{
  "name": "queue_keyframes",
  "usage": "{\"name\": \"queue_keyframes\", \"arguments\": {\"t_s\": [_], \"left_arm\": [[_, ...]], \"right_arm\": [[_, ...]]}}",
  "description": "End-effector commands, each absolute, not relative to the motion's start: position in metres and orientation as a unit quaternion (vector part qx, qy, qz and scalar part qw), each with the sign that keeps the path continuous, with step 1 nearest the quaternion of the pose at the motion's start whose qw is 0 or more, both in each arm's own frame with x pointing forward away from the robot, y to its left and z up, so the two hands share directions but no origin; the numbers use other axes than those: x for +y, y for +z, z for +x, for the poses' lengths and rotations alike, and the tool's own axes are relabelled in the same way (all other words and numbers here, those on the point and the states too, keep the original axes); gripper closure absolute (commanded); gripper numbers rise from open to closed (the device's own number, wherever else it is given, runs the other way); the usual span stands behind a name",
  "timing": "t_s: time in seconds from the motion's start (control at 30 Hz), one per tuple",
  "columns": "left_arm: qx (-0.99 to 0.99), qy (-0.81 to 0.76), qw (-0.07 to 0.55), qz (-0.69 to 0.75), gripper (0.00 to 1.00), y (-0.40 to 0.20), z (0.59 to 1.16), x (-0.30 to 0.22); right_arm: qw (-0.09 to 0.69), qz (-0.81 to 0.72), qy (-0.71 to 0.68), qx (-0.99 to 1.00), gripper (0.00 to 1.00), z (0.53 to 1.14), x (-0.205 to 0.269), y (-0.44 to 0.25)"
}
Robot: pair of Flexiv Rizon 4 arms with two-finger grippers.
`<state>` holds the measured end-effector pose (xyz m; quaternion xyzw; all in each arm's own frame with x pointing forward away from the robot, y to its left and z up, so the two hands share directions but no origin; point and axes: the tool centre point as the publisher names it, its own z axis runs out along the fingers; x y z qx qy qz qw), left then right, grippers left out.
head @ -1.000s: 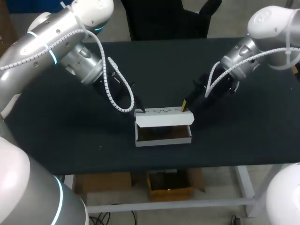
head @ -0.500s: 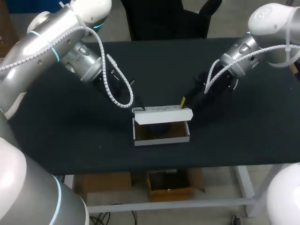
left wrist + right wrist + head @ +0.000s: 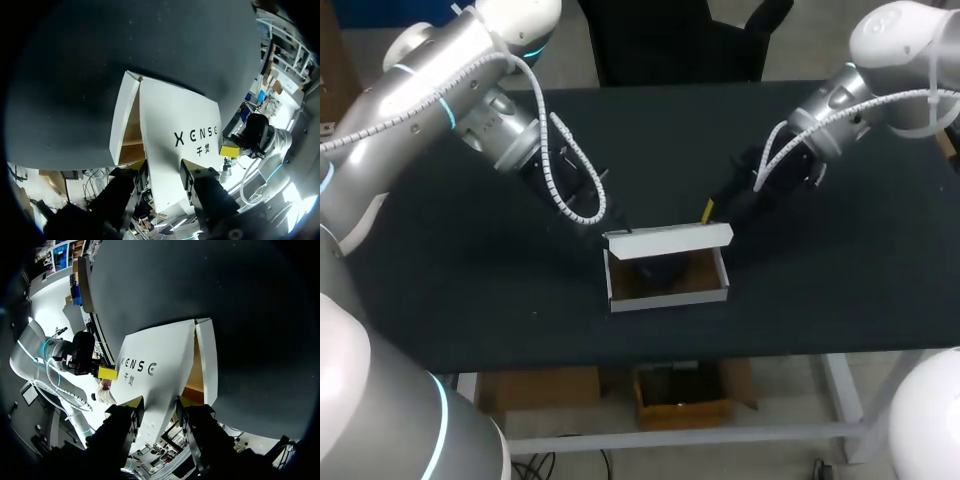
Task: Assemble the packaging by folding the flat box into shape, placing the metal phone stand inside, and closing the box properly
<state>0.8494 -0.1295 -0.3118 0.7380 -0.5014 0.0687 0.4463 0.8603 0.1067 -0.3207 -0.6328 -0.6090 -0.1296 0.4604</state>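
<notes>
Head view: closing was in hand. The box sat mid-table, its stiff white card lid raised at the rear, with a dark shape inside, likely the stand. Next, the lid needs an even swing forward and a tuck.

Left wrist view: the left gripper was part open, straddling the lid's edge.

Right wrist view: the right gripper was likewise part open, and brown card showed inside the box.

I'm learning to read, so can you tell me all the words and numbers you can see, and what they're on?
Box lid, both wrist views: one row of dark stylised letters with two small characters under it. It is a brand mark, so I do not spell it out.
Box lid, head view: no print can be made out.
Black table: no words, numbers or signs.
</notes>
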Motion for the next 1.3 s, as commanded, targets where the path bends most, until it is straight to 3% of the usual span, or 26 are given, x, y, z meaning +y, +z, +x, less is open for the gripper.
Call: {"name": "queue_keyframes", "arguments": {"t_s": [0.03,1.3], "left_arm": [[-0.504,0.052,0.466,0.725,0.57,-0.314,0.856,-0.135],[-0.550,0.045,0.415,0.724,0.59,-0.329,0.855,-0.125]], "right_arm": [[0.461,-0.631,-0.125,-0.611,0.61,0.864,0.113,-0.318],[0.432,-0.641,-0.121,-0.623,0.58,0.847,0.103,-0.333]]}}
